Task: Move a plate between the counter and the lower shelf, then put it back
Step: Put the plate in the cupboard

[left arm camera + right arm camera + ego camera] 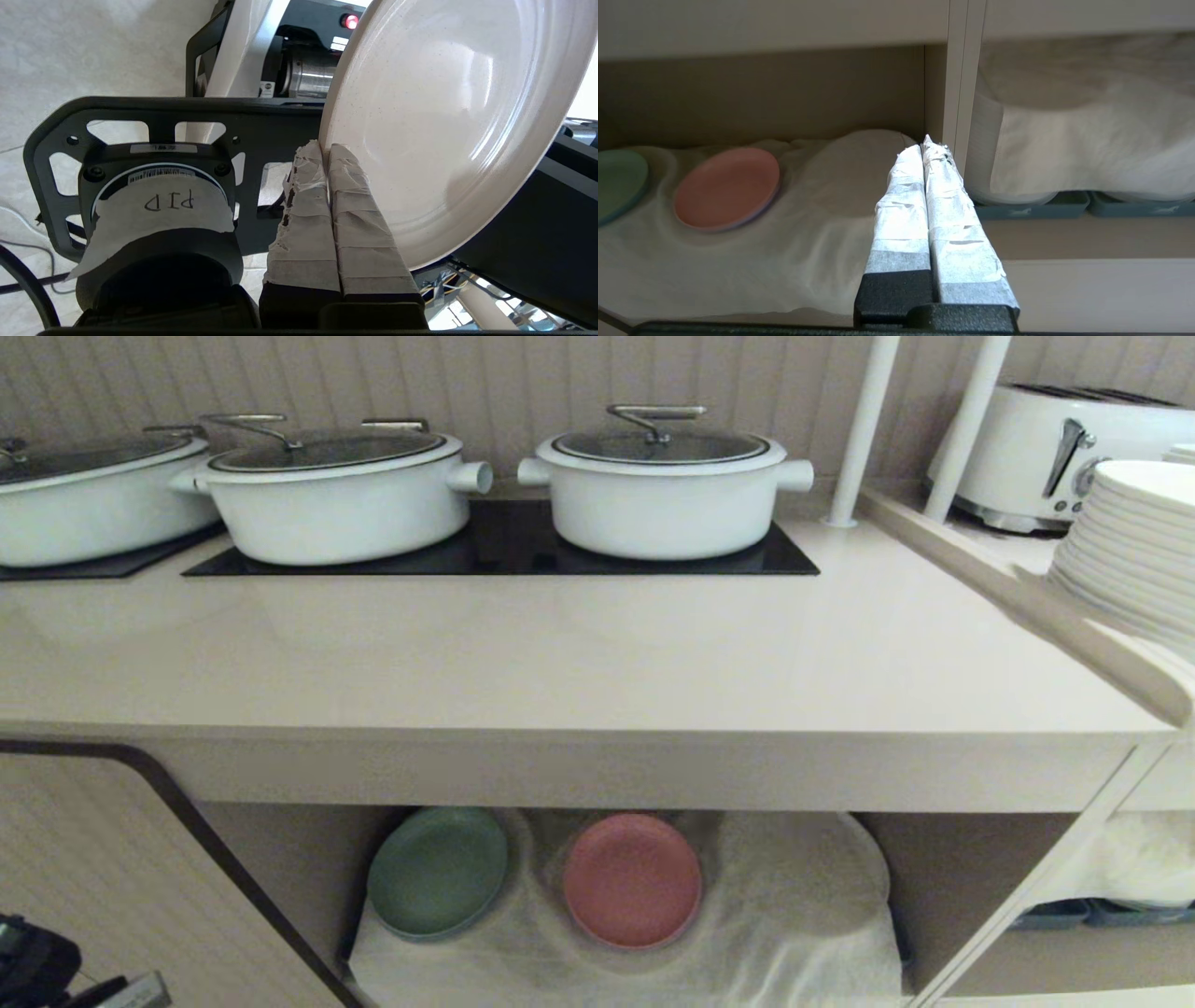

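The left gripper (325,151) has its taped fingers (348,196) pinched shut on the rim of the plate (444,116), which stands tilted on edge just past the fingertips, clear of both the surface (560,653) and the lower shelf (803,933). The right gripper (924,149) points at the shelf, fingers pressed together on nothing. I judge this the carry toward the shelf; next the plate must go flat onto the cloth (794,896) beside the pink plate (632,880) and green plate (437,872).

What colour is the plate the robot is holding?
Cream, with tiny specks. The plate shows best in the left wrist view, pinched by the left gripper.
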### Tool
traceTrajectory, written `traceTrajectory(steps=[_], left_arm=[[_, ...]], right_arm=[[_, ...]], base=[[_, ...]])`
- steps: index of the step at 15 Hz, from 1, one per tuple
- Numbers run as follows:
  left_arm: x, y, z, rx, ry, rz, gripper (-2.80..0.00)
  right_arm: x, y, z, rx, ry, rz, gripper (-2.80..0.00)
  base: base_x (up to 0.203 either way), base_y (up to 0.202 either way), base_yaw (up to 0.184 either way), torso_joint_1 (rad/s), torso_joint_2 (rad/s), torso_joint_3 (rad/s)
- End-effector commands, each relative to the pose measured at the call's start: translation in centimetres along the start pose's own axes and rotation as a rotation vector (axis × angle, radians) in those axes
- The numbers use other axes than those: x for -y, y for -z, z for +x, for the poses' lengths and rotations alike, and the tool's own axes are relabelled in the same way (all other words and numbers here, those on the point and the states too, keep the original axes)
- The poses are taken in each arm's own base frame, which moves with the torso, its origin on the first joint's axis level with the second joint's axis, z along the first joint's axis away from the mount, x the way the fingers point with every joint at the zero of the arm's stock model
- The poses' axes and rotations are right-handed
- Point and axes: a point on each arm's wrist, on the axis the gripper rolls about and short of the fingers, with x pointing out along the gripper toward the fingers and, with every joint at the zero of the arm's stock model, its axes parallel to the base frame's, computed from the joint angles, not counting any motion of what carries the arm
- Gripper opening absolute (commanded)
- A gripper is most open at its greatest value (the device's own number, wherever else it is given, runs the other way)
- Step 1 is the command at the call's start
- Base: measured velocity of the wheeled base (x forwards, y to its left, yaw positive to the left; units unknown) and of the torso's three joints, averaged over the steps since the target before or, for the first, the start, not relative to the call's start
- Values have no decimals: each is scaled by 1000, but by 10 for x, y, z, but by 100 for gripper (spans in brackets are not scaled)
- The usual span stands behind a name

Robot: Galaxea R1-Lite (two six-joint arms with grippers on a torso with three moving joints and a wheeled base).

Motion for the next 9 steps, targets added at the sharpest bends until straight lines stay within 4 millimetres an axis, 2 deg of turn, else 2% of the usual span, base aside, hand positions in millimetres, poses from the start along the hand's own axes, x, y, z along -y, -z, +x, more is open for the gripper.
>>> traceTrajectory(steps=[1,9], left_arm=[[-1,3,0,1,2,-2,-280],[-1,4,0,0,2,-2,-280]], right_arm=[[0,0,0,-1,0,0,-280],[0,0,0,-1,0,0,-280]], base=[[0,0,0,-217,503,293],[0,0,0,-192,479,287]])
